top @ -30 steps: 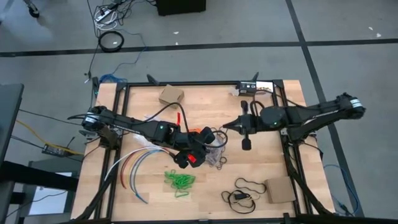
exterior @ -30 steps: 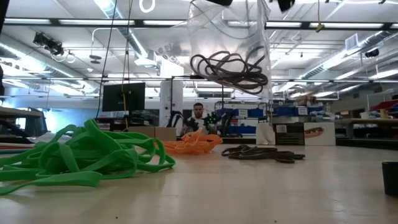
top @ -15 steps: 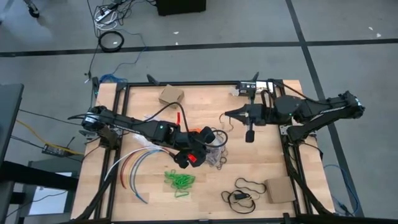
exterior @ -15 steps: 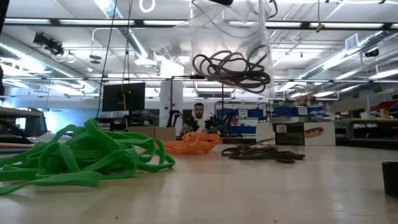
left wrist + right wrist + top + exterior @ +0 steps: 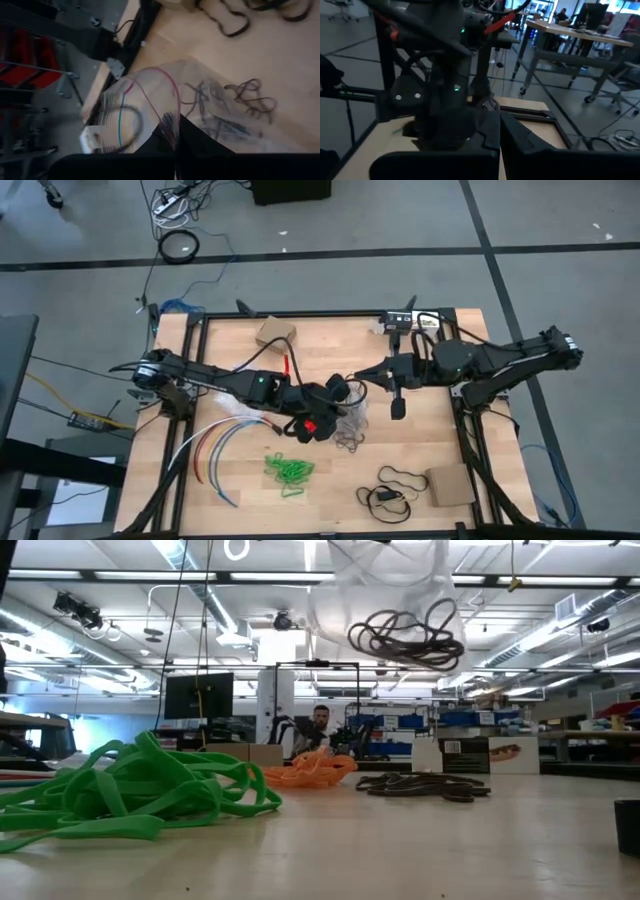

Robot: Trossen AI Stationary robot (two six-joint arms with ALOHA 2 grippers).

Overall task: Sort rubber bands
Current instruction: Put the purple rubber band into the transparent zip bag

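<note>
Three heaps of rubber bands lie on the table (image 5: 230, 345): green (image 5: 130, 790), orange (image 5: 305, 770) and dark (image 5: 425, 785). More dark bands hang in a clear bag (image 5: 385, 595) pinched by the left gripper (image 5: 335, 402). They look light, limp and tangly, best nipped by a single loop. The right gripper (image 5: 362, 375), pressed together, sits near the bag.

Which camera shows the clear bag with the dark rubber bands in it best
The low view: the clear bag hangs in the air with the dark rubber bands bunched inside, plainly outlined. The left wrist view shows it close but crumpled across the picture. The high view shows only a pale patch by the left gripper. The right wrist view does not show it.
</note>
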